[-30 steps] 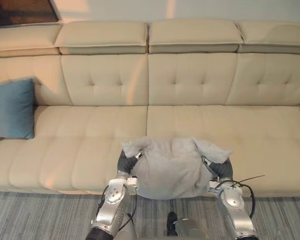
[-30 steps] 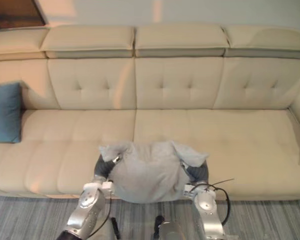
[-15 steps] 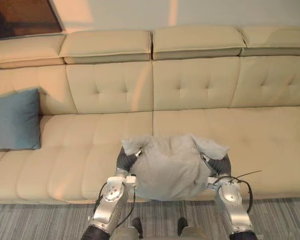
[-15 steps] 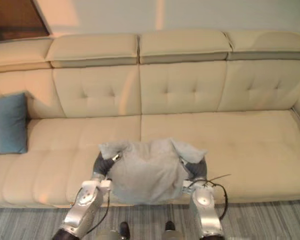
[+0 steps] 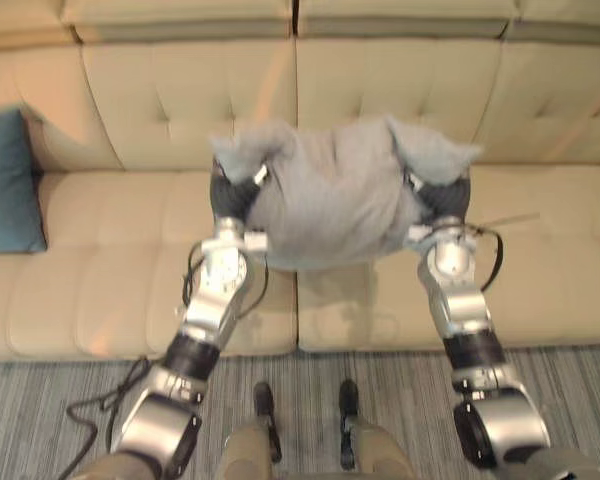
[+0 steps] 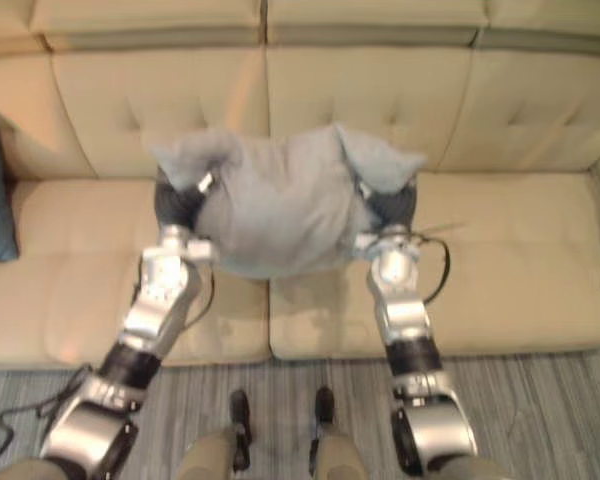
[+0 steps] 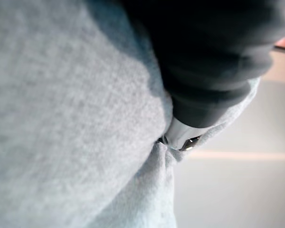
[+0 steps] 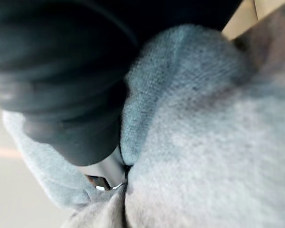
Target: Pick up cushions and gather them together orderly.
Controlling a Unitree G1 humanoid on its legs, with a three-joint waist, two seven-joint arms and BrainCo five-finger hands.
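Note:
A soft grey cushion (image 5: 330, 200) hangs in the air in front of the sofa's backrest, squeezed between my two hands. My left hand (image 5: 235, 195) holds its left side and my right hand (image 5: 442, 198) its right side, with the cushion's top corners flopping over both. In the left wrist view the grey cloth (image 7: 61, 118) bunches round a finger of my left hand (image 7: 204, 71). The right wrist view has the same fold (image 8: 218, 156) at my right hand (image 8: 52, 71). A blue cushion (image 5: 5, 180) leans against the backrest at the sofa's far left.
The long cream sofa (image 5: 560, 270) spans the whole width, its seat bare below and to the right of the held cushion. A grey striped carpet (image 5: 580, 390) lies in front of it.
Both arms have stretched out and lifted the grey cushion from the seat's front edge up over the seat. The camera has tilted down, so the whole picture has shifted.

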